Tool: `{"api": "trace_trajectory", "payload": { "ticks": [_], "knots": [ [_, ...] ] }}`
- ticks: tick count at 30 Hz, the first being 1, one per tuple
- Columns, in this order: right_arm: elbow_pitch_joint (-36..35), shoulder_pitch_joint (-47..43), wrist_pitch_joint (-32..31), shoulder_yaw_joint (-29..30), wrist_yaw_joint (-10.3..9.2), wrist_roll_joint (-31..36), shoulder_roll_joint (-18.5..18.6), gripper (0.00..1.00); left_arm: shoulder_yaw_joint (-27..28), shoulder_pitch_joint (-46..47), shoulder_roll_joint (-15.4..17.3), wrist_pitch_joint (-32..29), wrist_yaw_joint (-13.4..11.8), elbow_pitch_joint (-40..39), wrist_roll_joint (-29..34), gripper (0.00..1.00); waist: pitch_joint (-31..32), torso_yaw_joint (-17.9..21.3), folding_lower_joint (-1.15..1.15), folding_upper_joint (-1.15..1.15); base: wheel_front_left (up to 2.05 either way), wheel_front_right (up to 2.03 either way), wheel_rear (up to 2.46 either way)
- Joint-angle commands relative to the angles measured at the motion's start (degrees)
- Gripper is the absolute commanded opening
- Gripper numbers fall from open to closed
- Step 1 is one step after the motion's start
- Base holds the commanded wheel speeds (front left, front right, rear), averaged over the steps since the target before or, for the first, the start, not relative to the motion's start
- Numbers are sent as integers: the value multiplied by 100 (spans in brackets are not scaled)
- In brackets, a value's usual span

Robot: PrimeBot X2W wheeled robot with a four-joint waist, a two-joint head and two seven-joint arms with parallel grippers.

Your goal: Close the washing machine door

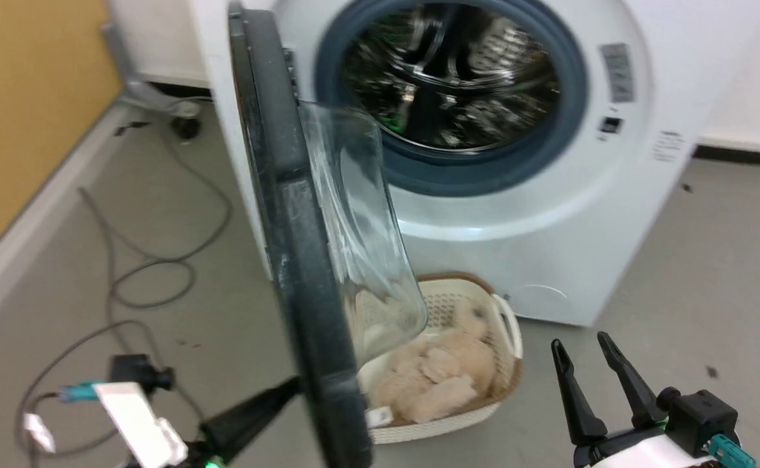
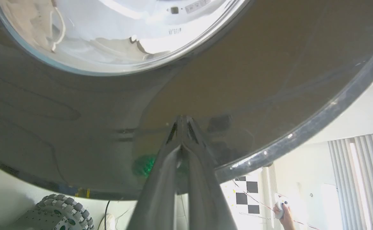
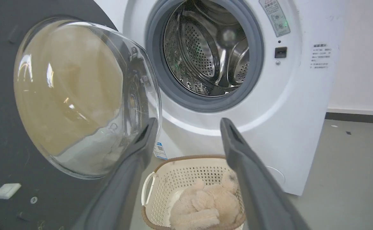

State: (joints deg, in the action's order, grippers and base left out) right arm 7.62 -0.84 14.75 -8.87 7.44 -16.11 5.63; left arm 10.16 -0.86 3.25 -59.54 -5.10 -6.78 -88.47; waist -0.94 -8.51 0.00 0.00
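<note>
washing machine door (image 1: 288, 214) wide open, black-rimmed, glass bowl bulging.

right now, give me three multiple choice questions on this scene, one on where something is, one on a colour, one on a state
1. Where is the basket?
A) on a shelf
B) on the floor in front of the washing machine
C) on top of the machine

2. What colour is the fluffy toy in the basket?
A) blue
B) black
C) beige

3. How is the washing machine door?
A) swung open
B) latched shut
C) lying flat on the ground

Answers:
1 B: it sits on the grey floor just below the machine's front.
2 C: the fur is pale beige.
3 A: the door stands out from the machine and the drum is exposed.
</note>
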Motion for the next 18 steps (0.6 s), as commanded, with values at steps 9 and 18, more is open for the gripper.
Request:
{"api": "trace_trajectory", "payload": {
  "ticks": [9,18],
  "knots": [
    [-69,120,25,-35,5,64,-14,100,-927,-44,-36,903,250,311,-524,0,-447,1290,0,0,0,0,0],
    [-151,144,25,15,5,105,-96,100,-1437,635,-36,1966,626,893,-870,0,-833,2213,0,0,0,0,0]
  ]
}}
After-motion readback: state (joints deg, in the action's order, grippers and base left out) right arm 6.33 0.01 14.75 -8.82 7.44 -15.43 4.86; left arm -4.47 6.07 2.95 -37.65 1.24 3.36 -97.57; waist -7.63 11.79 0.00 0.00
